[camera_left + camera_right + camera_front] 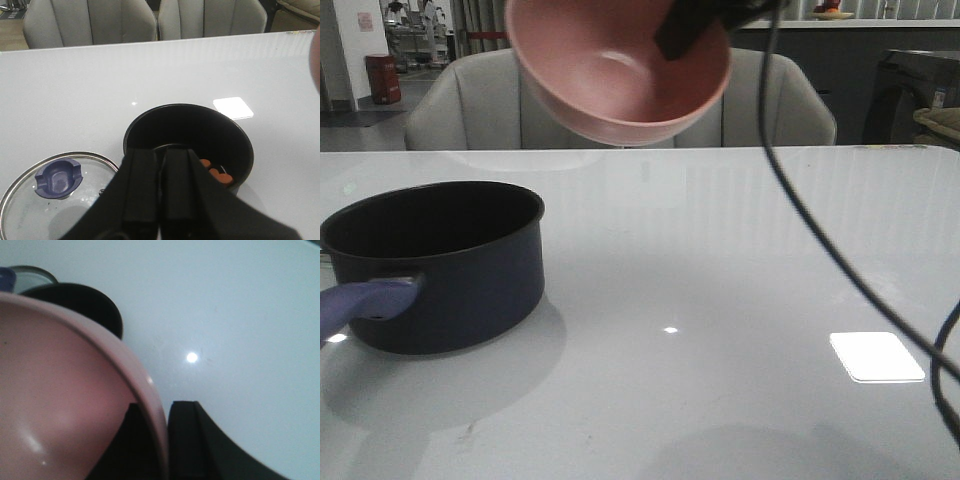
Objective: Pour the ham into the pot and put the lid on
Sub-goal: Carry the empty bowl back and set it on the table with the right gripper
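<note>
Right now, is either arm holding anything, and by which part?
The right gripper holds the pink bowl by its rim, one finger each side. The left gripper holds nothing.

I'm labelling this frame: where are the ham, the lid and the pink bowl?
ham point(218, 173): left wrist view, on an orange piece inside the pot.
lid point(30, 205): left wrist view, on the glass beside the blue knob.
pink bowl point(610, 70): front view, on its inner wall.
</note>
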Available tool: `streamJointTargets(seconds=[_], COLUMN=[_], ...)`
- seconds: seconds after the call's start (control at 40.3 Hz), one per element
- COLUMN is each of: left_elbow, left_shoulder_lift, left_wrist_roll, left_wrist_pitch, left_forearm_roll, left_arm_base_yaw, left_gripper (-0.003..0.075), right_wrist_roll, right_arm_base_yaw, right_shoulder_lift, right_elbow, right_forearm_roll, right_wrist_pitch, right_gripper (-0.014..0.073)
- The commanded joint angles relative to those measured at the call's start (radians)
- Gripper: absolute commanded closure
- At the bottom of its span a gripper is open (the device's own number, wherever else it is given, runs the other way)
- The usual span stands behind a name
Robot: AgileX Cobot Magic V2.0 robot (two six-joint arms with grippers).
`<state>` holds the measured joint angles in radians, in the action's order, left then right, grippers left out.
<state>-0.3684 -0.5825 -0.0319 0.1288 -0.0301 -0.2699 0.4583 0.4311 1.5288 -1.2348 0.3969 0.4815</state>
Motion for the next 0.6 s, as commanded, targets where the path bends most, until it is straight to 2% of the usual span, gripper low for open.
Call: streamJointTargets(seconds=[0.0,0.248,0.571], left_elbow=[-0.029,-0.029,-0.029], left_shoulder_lift=[0.002,0.002,0.002], left_wrist_roll=[-0.003,-0.003,-0.003], left_wrist_pitch=[-0.079,-0.079,-0.079], left_forearm_roll=[-0.007,-0.007,-0.007], left_arm_base_yaw=[-0.007,-0.007,-0.007], left_gripper=[0.0607,0.0607,0.0607], right_wrist_roll=[-0.044,-0.093,-0.099], right_arm_base_yaw=[-0.085,-0.255,-0.351], right_shoulder_lift=[-0.048,-0.014,0.131], right_elbow=[-0.028,-0.028,-0.028], right_forearm_roll=[0.004,0.002,-0.01], right_wrist_pitch=[0.064,0.259,0.317], right_gripper=[0.0455,0.0455,0.0455])
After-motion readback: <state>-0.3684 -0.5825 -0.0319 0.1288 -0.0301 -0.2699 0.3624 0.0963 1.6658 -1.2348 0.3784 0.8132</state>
